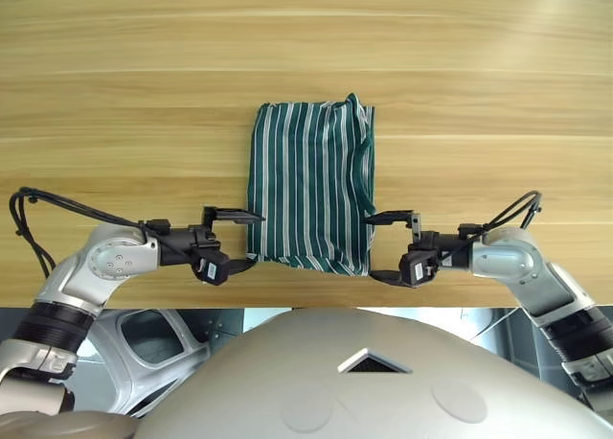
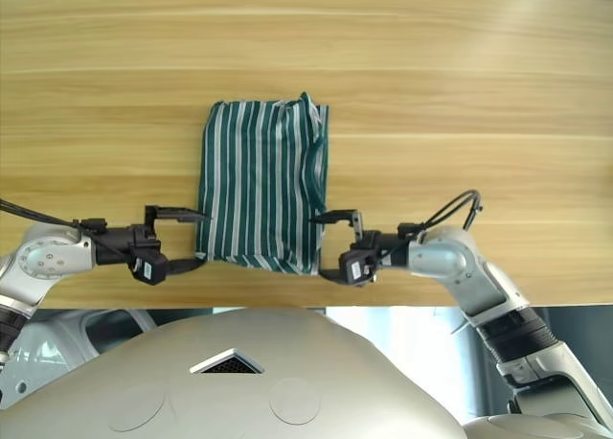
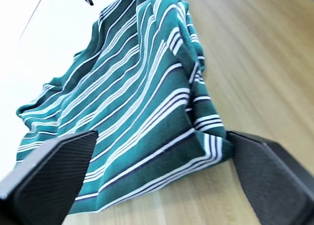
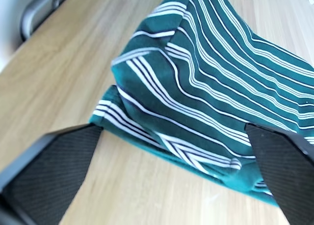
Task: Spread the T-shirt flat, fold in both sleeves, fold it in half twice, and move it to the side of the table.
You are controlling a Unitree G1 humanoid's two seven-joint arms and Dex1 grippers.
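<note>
While the green, white-striped T-shirt [image 1: 311,180] lies folded into a narrow rectangle on the wooden worktop [image 1: 115,94], close to the near edge, a robot hand sits at each of its near corners.

On the left, the left hand [image 1: 252,239] is at the near left corner. Its two fingers [image 3: 49,176] are spread wide, with the corner lying between them unpinched.

In the middle, the T-shirt's long sides run away from the robot. Its far edge is slightly rumpled and its near edge shows several stacked layers.

On the right, the right hand [image 1: 371,246] mirrors the left at the near right corner. Its fingers [image 4: 54,161] are also held apart around the cloth without closing on it.

The fabric looks light, soft and limp, so it will likely sag and its layers may slide apart when lifted. The best hold appears to be at these two near corners, pinching every layer at once and keeping both hands level.
</note>
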